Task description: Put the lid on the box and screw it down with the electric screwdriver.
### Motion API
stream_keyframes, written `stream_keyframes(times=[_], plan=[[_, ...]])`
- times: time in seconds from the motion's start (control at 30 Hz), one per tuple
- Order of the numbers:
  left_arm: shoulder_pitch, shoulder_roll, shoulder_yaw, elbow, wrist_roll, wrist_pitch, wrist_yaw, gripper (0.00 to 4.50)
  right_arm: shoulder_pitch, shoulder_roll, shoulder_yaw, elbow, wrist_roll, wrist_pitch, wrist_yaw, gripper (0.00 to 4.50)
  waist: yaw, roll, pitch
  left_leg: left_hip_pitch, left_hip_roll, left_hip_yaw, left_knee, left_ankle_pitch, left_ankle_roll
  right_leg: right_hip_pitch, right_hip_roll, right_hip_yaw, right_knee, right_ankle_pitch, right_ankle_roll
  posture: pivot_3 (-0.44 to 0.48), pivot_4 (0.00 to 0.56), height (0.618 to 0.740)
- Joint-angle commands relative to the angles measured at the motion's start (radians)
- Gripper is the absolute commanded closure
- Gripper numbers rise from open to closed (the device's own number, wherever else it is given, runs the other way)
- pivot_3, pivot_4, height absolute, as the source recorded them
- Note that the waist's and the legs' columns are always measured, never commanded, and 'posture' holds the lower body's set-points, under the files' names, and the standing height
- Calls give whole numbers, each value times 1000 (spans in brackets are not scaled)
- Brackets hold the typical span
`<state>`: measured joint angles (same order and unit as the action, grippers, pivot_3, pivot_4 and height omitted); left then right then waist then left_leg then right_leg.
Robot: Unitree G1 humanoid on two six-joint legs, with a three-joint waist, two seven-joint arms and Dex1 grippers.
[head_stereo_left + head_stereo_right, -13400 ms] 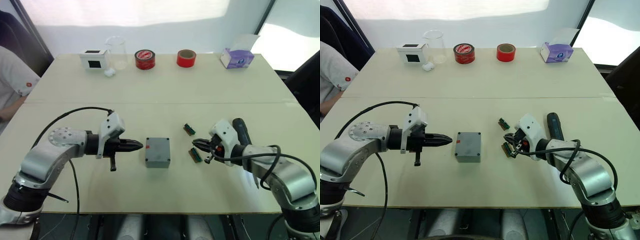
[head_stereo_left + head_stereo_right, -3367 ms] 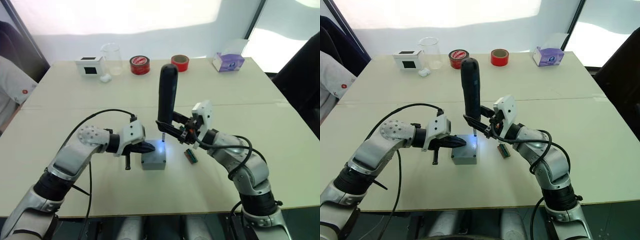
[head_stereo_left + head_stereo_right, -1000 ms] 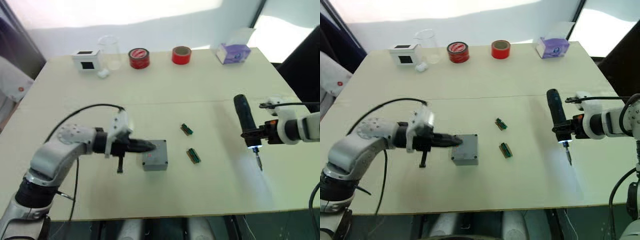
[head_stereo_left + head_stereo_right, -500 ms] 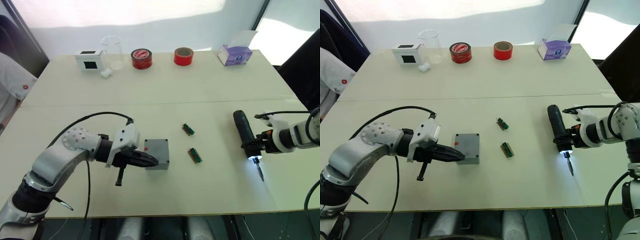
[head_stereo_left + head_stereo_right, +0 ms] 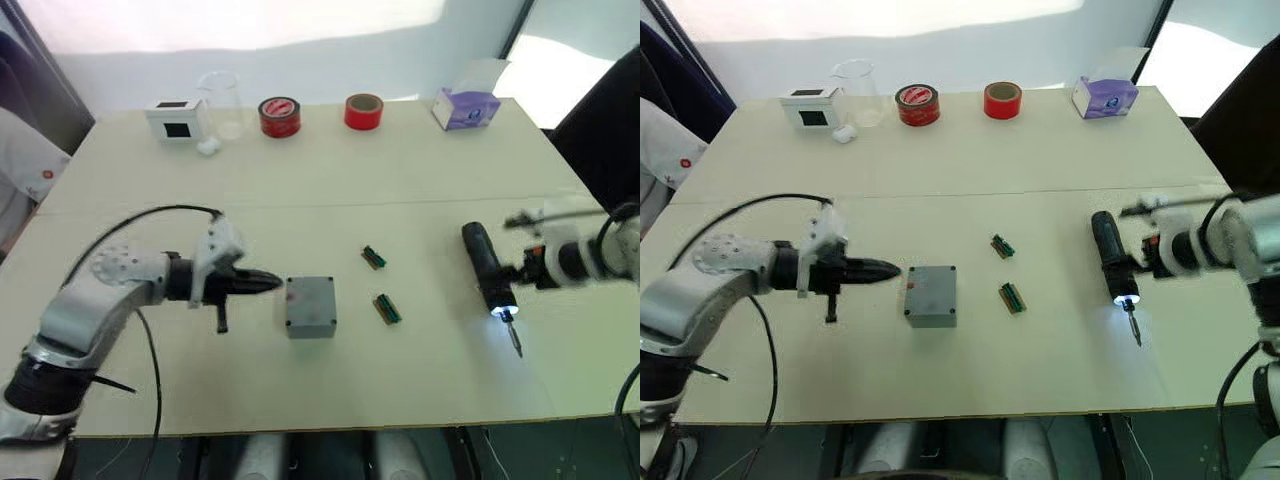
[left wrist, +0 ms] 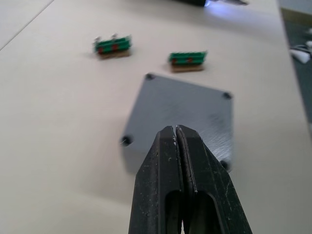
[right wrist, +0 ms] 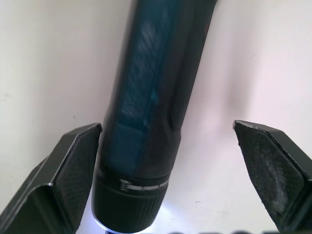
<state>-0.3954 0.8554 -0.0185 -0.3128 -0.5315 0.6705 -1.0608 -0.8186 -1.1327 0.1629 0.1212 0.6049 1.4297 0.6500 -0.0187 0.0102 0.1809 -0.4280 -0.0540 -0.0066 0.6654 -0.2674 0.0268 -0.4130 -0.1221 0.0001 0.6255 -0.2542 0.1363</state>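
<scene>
Your right end effector [image 7: 168, 161] is spread wide around the electric screwdriver [image 5: 486, 268], which lies lit on the table [image 5: 400, 180]. Your left end effector [image 5: 272, 281], clenched empty, points at the lidded box [image 5: 310, 306].

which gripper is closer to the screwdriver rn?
Right. The right gripper is open with its fingers on either side of the screwdriver, which lies on the table. The left gripper is shut, pointing at the box, a short gap away.

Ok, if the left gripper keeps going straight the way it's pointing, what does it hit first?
Most likely the small square grey plastic box: the left gripper, fingers shut, points at its near side, a short gap away.
</scene>
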Motion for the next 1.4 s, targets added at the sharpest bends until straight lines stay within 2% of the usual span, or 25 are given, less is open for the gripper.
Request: stream_keyframes(times=[0.03, 0.1, 0.17, 0.27, 0.4, 0.63, 0.8, 1.1, 1.23, 1.4], plan=[[7, 10, 19, 17, 56, -33, 46, 4500, -85, -4, -33, -207, 30, -130, 126, 61, 2, -1, -1, 0, 0, 0, 0, 0, 0, -1, 0, 0, 1, 0, 0, 0, 150, 740], [13, -13, -38, 37, 124, -59, 92, 4500, -10, 73, -40, -396, 79, -238, 173, 61, 8, -10, -2, 1, 3, -3, -1, 0, -1, 1, 3, -2, 1, -2, 0, 0, 150, 740], [12, -44, -61, 36, 132, -48, 109, 4500, 84, 135, -40, -526, 105, -309, 206, 61, 10, -11, -2, 1, 2, -3, -1, 1, -2, 2, 2, -2, 2, -2, 0, 0, 150, 740], [15, -82, -86, 25, 139, -29, 129, 4500, 203, 178, 9, -641, 103, -326, 214, 61, 25, -11, -1, 0, 1, -4, 1, 1, -2, 1, 1, -2, 4, -2, 0, 0, 150, 740], [39, -74, -152, 7, 203, -35, 144, 4500, 276, 205, 78, -731, 97, -351, 228, 61, 31, -12, -1, 0, -1, -4, 3, 1, -2, 2, -1, -2, 4, -2, 0, 0, 150, 740], [43, -103, -203, -11, 211, -22, 136, 4500, 250, 282, 140, -696, 60, -313, 185, 61, 29, -12, -1, 1, -1, -6, 2, 2, -4, 2, -1, -2, 5, -2, 0, 0, 150, 740], [8, -138, -242, 41, 243, -54, 127, 4500, 242, 334, 184, -668, 45, -264, 158, 61, 31, -12, -1, 1, -1, -6, 2, 2, -4, 2, -1, -2, 5, -2, 0, 0, 150, 740], [-120, -247, -278, 223, 312, -157, 107, 4500, 242, 450, 131, -660, 105, -112, 84, 61, 31, -12, -1, 1, -2, -7, 2, 2, -4, 2, 0, -3, 6, -2, 0, 0, 150, 740], [-146, -243, -263, 275, 342, -188, 103, 4500, 231, 418, 84, -668, 111, -86, 82, 61, 29, -12, -1, 1, -2, -7, 2, 2, -5, 2, 0, -3, 6, -2, 0, 0, 150, 740], [-91, -155, -212, 238, 336, -174, 77, 4500, 222, 274, 69, -654, 52, -213, 162, 61, 25, -12, -1, 1, -1, -7, 2, 2, -4, 2, 0, -3, 6, -2, 0, 0, 150, 740]])
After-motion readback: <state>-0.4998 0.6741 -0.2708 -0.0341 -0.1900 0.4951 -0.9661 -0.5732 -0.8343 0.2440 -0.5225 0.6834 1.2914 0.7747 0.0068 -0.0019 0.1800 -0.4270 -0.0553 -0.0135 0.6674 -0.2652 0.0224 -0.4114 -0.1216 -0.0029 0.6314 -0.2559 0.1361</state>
